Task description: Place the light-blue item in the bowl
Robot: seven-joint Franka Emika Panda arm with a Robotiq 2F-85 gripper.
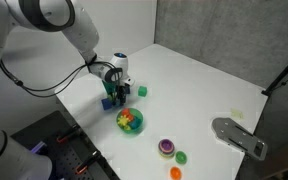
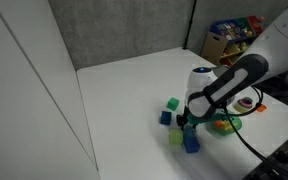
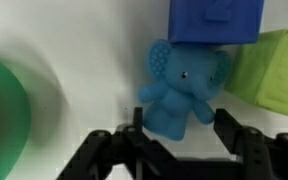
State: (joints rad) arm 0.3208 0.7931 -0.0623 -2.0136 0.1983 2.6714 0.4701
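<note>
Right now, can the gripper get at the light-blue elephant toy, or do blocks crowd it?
Probably yes: in the wrist view the light-blue elephant toy stands just inside the open gripper. The dark blue block lies beyond it; the green block might brush one finger.

blue cube [image 3: 214,20] cut by top edge | green block [image 3: 276,62] cut right | bowl [image 3: 6,105] blurred

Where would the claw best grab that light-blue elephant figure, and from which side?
Probably across the narrow lower body of the light-blue elephant figure, coming in from the wrist camera's side. The open gripper has a finger on either side there; higher up, its wide ears crowd the dark blue cube and green block.
</note>
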